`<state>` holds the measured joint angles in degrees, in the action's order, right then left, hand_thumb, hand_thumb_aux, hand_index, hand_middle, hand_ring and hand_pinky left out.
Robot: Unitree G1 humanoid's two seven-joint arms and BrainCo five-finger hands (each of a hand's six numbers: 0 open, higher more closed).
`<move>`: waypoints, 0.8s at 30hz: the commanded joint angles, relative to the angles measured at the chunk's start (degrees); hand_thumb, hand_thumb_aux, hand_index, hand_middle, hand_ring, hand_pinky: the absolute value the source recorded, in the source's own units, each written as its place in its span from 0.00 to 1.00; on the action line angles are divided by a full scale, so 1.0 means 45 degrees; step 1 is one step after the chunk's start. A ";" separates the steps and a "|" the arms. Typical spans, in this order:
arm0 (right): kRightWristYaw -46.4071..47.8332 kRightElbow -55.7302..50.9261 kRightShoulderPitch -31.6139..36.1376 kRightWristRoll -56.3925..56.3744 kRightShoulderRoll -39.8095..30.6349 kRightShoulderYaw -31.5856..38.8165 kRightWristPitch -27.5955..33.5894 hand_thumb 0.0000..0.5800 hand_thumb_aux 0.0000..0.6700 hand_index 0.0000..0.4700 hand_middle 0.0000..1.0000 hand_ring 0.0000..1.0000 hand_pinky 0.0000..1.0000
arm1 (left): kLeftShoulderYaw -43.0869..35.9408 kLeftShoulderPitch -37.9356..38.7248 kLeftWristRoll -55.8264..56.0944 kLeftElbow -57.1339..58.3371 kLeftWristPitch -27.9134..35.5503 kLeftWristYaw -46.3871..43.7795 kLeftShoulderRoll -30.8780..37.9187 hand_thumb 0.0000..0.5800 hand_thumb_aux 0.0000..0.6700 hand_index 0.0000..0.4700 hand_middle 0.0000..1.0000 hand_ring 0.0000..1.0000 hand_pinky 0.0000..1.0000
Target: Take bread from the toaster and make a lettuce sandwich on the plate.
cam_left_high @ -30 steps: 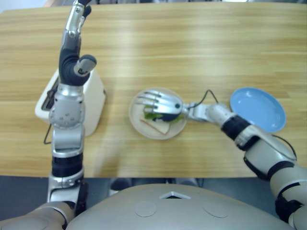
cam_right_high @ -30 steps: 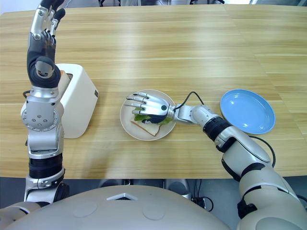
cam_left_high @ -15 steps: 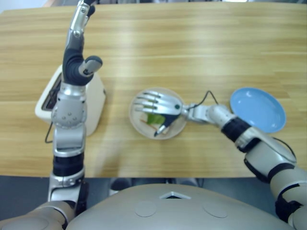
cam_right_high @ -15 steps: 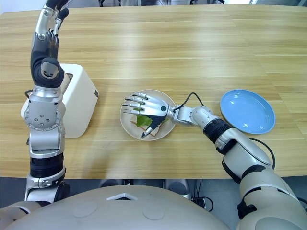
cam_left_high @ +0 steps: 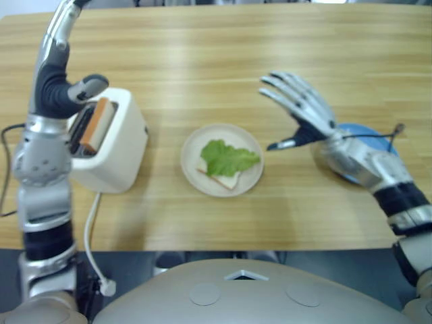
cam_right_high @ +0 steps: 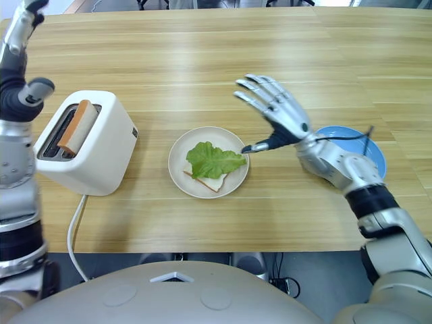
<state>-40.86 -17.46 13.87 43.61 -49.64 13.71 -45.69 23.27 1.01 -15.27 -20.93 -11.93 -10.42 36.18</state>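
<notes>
1. Right eye view: step in hand looks like fetching the top slice. Bread [cam_right_high: 206, 181] and lettuce [cam_right_high: 212, 160] already on the plate [cam_right_high: 177, 177].
2. Next, probably: grab the second slice [cam_right_high: 75, 126] standing in the toaster [cam_right_high: 104, 148], left of the plate, lift straight up, lay on the lettuce.
3. Left hand [cam_right_high: 13, 88] far left of the plate, near that slice, fingers straight, holding nothing.
4. Right hand [cam_right_high: 280, 115] up in the air right of the plate, spread wide, holding nothing.

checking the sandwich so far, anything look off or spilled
Nothing stands out. The lettuce lies on the bread slice inside the plate, and the second slice sits in the slot of the toaster.
</notes>
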 commanded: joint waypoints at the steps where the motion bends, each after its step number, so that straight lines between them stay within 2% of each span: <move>1: -0.0117 -0.0045 -0.1327 -0.0581 -0.0456 -0.1474 -0.0252 0.00 0.00 0.00 0.00 0.00 0.00 | 0.1153 0.2275 -0.1473 0.1526 -0.0047 -0.0111 0.0815 0.00 0.00 0.00 0.00 0.00 0.00; 5: 0.0003 0.0206 -0.2542 -0.0636 -0.0575 -0.2560 -0.0281 0.00 0.00 0.00 0.00 0.00 0.00 | 0.1085 0.3718 -0.2346 0.1989 0.0159 -0.0397 0.1418 0.00 0.00 0.00 0.00 0.00 0.00; 8: 0.0179 0.0589 -0.2990 -0.0425 -0.0468 -0.3009 -0.0106 0.00 0.00 0.00 0.00 0.00 0.00 | 0.0455 0.4124 -0.3391 0.2250 0.0131 -0.0430 0.1774 0.00 0.00 0.00 0.00 0.00 0.00; 13: 0.0553 0.1320 -0.3077 -0.0027 -0.0243 -0.3314 0.0269 0.00 0.00 0.00 0.00 0.00 0.00 | -0.0671 0.4301 -0.4258 0.2221 0.0568 -0.0845 0.1800 0.00 0.00 0.00 0.00 0.00 0.00; 22: 0.0873 0.1897 -0.3278 0.0505 0.0015 -0.3498 0.0787 0.00 0.00 0.00 0.00 0.00 0.00 | -0.1346 0.4223 -0.4914 0.1556 0.1439 -0.0892 0.1545 0.00 0.00 0.00 0.00 0.00 0.00; 24: 0.0928 0.1994 -0.3311 0.0536 0.0046 -0.3563 0.0856 0.00 0.00 0.00 0.00 0.00 0.00 | -0.1634 0.4167 -0.4971 0.1446 0.1603 -0.0909 0.1437 0.29 0.16 0.15 0.00 0.00 0.00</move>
<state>-37.57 -9.72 -0.80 45.24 -49.70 -1.33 -42.19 19.34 19.27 -37.05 -14.66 -5.20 -12.67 43.64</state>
